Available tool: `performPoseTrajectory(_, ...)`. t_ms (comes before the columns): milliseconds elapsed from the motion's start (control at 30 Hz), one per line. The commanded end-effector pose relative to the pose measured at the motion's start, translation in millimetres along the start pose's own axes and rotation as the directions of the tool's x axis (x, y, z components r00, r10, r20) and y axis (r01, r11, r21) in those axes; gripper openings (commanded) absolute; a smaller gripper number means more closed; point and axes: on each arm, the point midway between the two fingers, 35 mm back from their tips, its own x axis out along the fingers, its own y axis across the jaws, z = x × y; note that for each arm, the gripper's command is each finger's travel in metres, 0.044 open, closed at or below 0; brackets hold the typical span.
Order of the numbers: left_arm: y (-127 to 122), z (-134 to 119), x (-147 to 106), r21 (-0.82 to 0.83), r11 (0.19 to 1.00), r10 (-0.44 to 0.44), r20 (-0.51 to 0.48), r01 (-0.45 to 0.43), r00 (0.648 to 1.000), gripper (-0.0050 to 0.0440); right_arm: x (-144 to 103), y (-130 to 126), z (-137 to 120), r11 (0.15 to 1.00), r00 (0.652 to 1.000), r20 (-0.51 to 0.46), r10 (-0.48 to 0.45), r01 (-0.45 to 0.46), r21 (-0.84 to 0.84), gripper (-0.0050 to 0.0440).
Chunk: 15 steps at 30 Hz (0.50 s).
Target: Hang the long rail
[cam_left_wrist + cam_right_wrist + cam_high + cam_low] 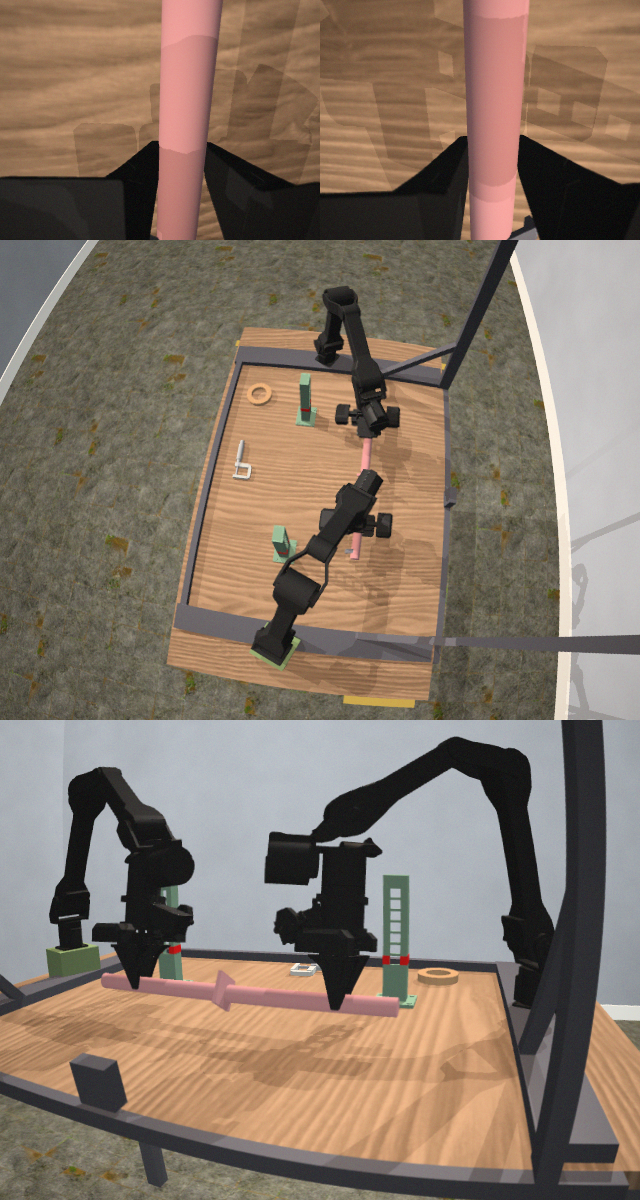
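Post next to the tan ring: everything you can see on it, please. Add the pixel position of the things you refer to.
The post (305, 389) (395, 984) is pale green and matte, maybe plastic or painted metal. A ladder-like column of square openings runs down its face, with red marks flanking the low end. It stands upright on a flat foot plate on the wooden table (279, 488) (361, 1112). The rail (366, 454) (279, 997) is apart from it; only the table appears to touch it.
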Motion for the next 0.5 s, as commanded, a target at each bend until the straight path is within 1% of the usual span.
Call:
performPoseTrajectory(0, -7.5, 4.5, -13.3, 0.005, 1.0, -0.015, 0.03, 0.015, 0.999, -0.005, -10.2, 7.1, 3.2, 1.0, 1.0, 0.024, 0.017, -0.017, -0.006, -0.005)
performPoseTrajectory(100, -7.6, 4.5, -13.6, 0.005, 1.0, -0.015, 0.03, 0.015, 0.999, -0.005, -10.6, 7.0, 3.2, 1.0, 1.0, 0.024, 0.017, -0.017, -0.006, -0.005)
performPoseTrajectory(167, -8.5, 4.5, -14.3, 0.003, 1.0, 0.01, 0.03, -0.01, 1.0, -0.005, -11.3, 7.7, 3.1, 1.0, 1.0, 0.024, -0.007, 0.007, -0.006, -0.005)
performPoseTrajectory(367, -13.4, 4.2, -16.8, -0.003, 0.991, 0.136, 0.031, -0.136, 0.99, -0.005, -14.0, 11.4, 3.0, 0.991, 0.991, 0.024, -0.133, 0.134, -0.008, -0.005)
performPoseTrajectory(433, -13.4, 4.2, -16.8, -0.003, 0.991, 0.136, 0.031, -0.136, 0.99, -0.005, -14.0, 11.4, 3.0, 0.991, 0.991, 0.024, -0.133, 0.134, -0.008, -0.005)
performPoseTrajectory(467, -14.3, 4.1, -17.2, -0.004, 0.988, 0.157, 0.031, -0.157, 0.987, -0.005, -14.5, 12.0, 2.9, 0.988, 0.988, 0.024, -0.155, 0.155, -0.008, -0.005)
